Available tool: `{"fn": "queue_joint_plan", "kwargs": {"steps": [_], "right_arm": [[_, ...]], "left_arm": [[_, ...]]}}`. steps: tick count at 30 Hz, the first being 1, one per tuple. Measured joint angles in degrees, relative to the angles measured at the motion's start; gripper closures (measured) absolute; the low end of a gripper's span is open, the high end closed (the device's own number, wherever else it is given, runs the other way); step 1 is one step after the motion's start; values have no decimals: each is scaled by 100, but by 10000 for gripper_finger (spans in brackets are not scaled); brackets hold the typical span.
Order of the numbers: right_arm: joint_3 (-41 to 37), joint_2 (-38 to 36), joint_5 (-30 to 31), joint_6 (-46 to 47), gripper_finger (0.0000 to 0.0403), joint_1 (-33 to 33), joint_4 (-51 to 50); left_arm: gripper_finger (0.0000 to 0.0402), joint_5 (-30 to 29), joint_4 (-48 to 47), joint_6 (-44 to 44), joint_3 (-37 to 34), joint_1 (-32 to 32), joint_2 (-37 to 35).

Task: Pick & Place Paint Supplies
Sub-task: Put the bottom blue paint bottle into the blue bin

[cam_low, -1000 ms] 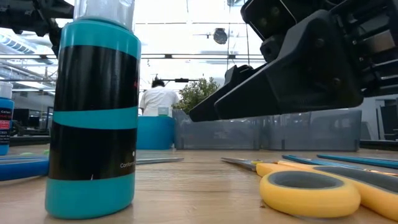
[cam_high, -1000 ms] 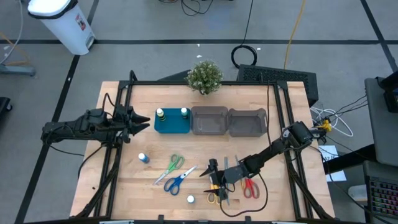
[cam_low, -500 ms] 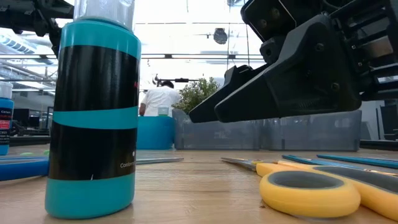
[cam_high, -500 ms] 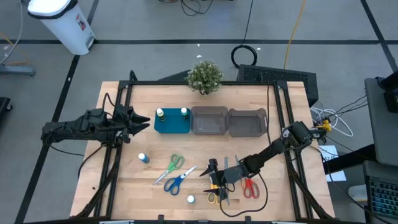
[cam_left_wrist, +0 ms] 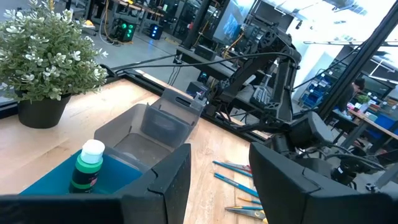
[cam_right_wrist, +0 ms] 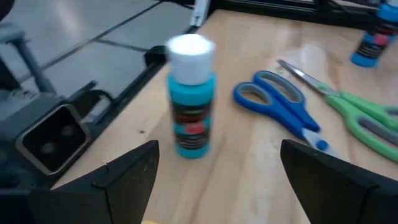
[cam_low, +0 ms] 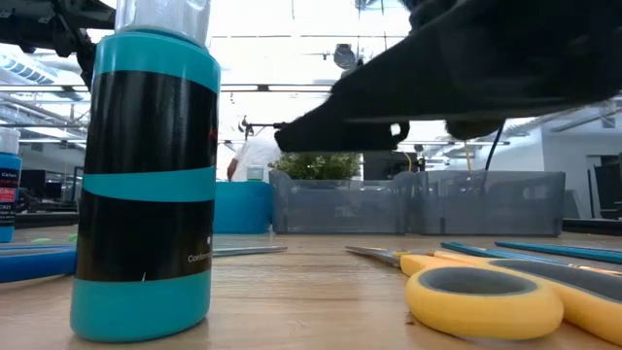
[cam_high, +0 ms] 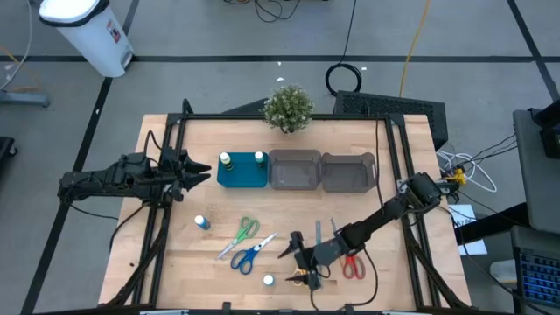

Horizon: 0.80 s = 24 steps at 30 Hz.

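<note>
Right gripper (cam_high: 297,265) is hanging low over the near edge of the table (cam_high: 175,271), just beside the teal bottle (cam_high: 268,280), fingers spread wide with nothing between them. Its wrist view is showing that bottle (cam_right_wrist: 191,96) standing upright between and ahead of the two open fingers (cam_right_wrist: 127,171), not touched. In the low view the same bottle (cam_low: 146,185) is filling the foreground, white cap up.

Yellow-handled scissors (cam_high: 300,278) are lying under the right gripper; red-handled scissors (cam_high: 352,264) are lying just beyond the arm. Blue-handled scissors (cam_high: 251,254) and green-handled scissors (cam_high: 244,229) are lying flat side by side near the table's middle, blades crossing toward each other. A blue bottle (cam_high: 201,222) is standing alone well off toward the left side. Thin blue sticks (cam_high: 333,229) are lying near the right forearm.

Two bottles, one green (cam_high: 225,160) and one (cam_high: 259,158) whose colour is hard to read, are standing in the teal tray (cam_high: 241,178), with two grey bins (cam_high: 322,172) alongside and a potted plant (cam_high: 288,107) behind.

Left gripper (cam_high: 203,171) is waiting at the left side beside the teal tray, jaws partly apart and holding nothing
</note>
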Motion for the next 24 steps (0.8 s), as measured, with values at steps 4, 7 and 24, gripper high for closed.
{"fn": "queue_joint_plan", "kwargs": {"steps": [4, 7, 24], "right_arm": [[96, 118, 11, -103, 77, 67, -21], [248, 356, 19, -93, 77, 52, 19], [1215, 1520, -283, 501, 78, -148, 364]], "left_arm": [[231, 0, 0, 0, 0, 0, 1], [231, 0, 1, -1, 0, 0, 0], [231, 0, -3, -2, 0, 0, 1]]}}
